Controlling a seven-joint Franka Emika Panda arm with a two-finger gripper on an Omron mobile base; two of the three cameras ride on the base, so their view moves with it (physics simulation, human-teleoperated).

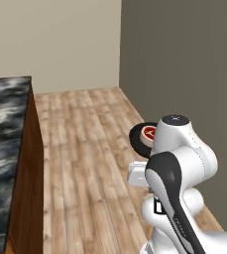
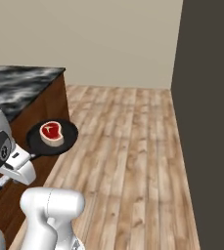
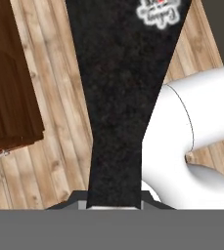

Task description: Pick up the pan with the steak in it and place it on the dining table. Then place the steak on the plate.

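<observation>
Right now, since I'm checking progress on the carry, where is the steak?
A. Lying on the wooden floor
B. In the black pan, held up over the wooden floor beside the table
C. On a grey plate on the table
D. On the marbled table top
B: the steak lies in the black pan, which the hand grips by its handle, in the air above the wooden floor beside the dining table.

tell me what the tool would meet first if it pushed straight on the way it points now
The pan itself: the tool is shut on its handle, which runs straight ahead of it in the hand view. Past the pan, probably the wooden floor, though depth is unclear.
</observation>
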